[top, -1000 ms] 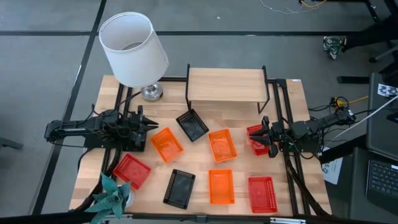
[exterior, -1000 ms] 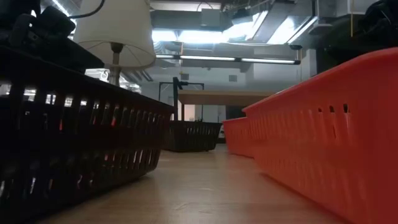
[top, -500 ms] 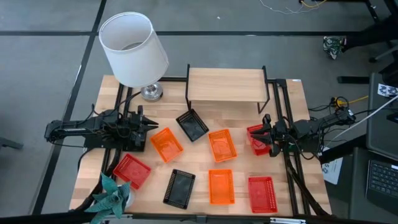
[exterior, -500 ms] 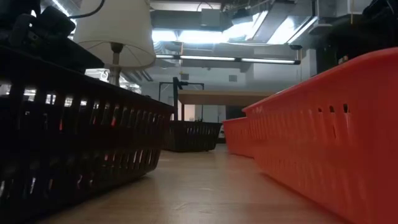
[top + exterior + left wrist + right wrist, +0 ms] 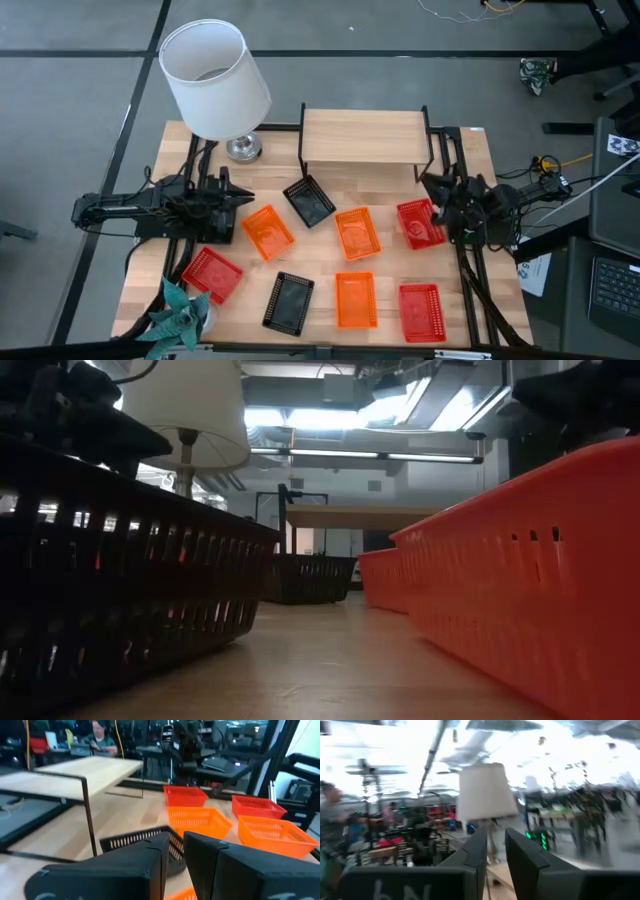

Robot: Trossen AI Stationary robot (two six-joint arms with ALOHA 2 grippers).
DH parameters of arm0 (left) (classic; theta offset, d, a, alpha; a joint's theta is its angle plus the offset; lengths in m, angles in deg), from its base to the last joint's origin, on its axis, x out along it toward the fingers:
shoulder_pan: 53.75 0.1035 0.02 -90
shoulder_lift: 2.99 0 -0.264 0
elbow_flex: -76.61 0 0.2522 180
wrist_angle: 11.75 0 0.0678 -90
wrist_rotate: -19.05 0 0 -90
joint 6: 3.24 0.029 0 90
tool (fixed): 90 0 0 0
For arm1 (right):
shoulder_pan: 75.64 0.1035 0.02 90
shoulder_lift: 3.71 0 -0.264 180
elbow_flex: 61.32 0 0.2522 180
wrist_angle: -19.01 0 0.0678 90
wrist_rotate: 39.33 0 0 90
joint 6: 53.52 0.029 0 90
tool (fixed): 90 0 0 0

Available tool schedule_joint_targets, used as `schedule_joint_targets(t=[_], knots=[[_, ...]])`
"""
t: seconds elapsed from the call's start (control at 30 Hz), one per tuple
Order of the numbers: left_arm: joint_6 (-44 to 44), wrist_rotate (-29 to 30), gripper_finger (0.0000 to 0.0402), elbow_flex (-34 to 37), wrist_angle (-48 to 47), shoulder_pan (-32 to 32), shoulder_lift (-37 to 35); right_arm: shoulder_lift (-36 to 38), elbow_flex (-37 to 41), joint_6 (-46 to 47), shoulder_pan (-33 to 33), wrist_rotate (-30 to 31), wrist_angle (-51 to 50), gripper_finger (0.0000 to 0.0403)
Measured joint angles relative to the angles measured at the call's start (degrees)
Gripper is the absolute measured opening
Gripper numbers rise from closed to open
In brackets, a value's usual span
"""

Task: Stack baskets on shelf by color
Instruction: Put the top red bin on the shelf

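High view: eight baskets lie scattered on the worktop point(image 5: 190, 150), none on the shelf point(image 5: 362, 136) at its far edge, so sorting looks barely begun. Three are orange, three red, two black. One black basket point(image 5: 308, 201) sits just before the shelf; a red basket point(image 5: 418, 222) lies near the right tool point(image 5: 440, 192). That tool holds nothing, its fingers a narrow slit apart, and points up into the room. The left tool point(image 5: 238, 199) hovers near an orange basket point(image 5: 267, 231), equally near-closed and empty. A lamp point(image 5: 215, 80) stands beside the shelf.
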State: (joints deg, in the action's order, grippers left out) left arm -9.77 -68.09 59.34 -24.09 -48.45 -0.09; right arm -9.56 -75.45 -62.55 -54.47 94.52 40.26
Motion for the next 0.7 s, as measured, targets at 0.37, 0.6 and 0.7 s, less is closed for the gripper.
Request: schedule_joint_targets(t=[0.37, 0.6, 0.7], knots=[[-6.6, 15.7, 0.0050, 0.6, 4.5, 0.0, 0.2, 0.0, 0.0, 6.0, -1.0, 25.2, -4.0, 0.0072], [1.5, 16.1, 0.0050, 0.6, 4.1, 0.0, 0.2, -0.1, 0.0, -0.5, -1.6, 6.2, -13.4, 0.0072], [-5.9, 13.9, 0.0050, 0.6, 9.9, 0.0, 0.2, -0.1, -2.4, 10.6, -1.6, -6.4, -13.7, 0.0072]])
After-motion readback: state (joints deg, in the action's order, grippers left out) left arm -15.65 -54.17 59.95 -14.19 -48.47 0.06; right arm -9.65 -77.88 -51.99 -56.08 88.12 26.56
